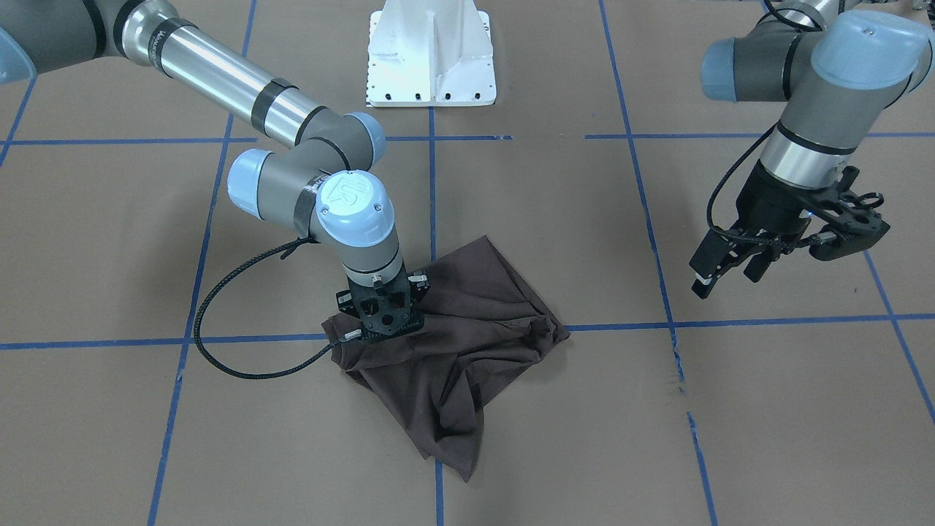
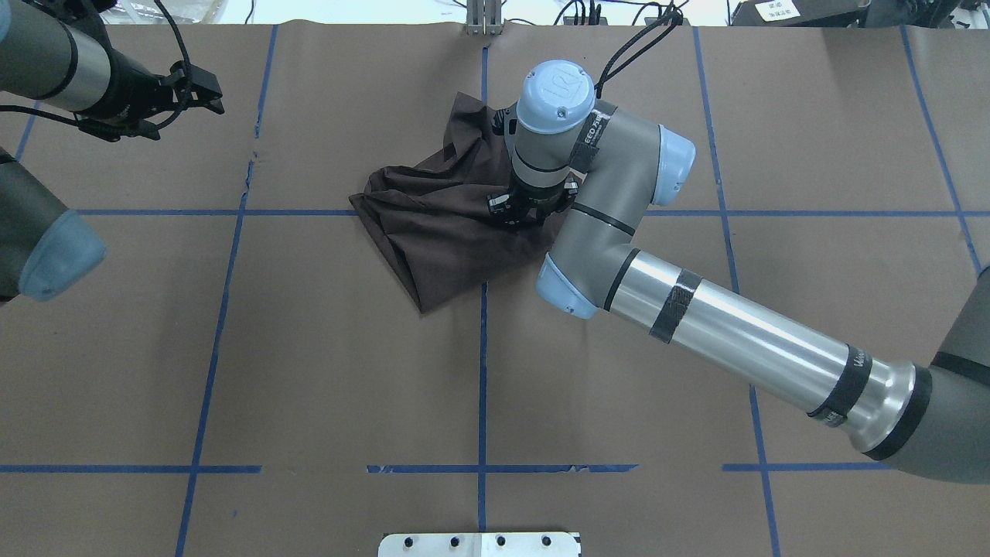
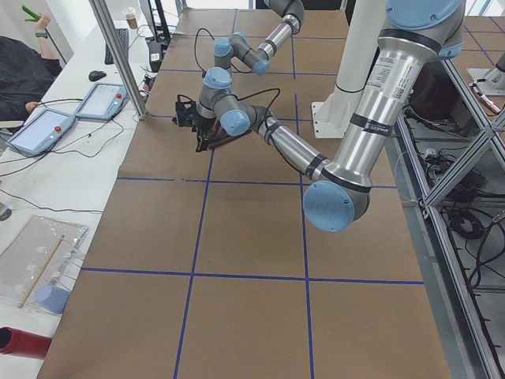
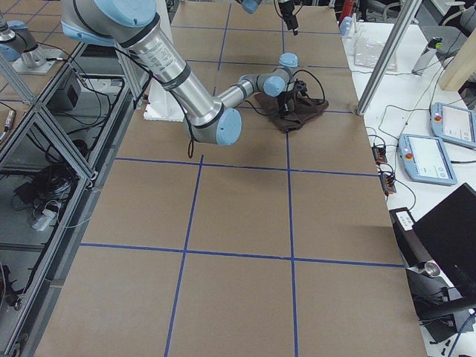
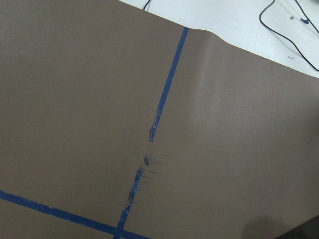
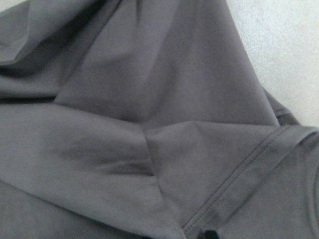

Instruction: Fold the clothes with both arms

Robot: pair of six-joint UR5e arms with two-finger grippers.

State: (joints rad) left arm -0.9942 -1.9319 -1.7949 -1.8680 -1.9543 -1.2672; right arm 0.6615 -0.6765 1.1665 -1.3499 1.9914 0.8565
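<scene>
right gripper (image 1: 383, 320): fingertips were hidden under its own wrist at frame centre, jaw state untellable | T-shirt (image 1: 467, 336): part beneath that gripper was covered; in the right wrist view it was blurred and cut by every edge | left arm (image 1: 811, 124): cropped at upper right | white pedestal (image 1: 431, 58): cropped at top

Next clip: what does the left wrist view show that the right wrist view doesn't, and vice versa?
Only the left wrist view: bare brown table paper crossed by blue tape, frayed midway, and a white surface with cables beyond it. Only the right wrist view: the dark T-shirt close up, creased, with a stitched seam. Shared: little; the pale patch in the right wrist view's upper right corner is probably table paper too.
</scene>
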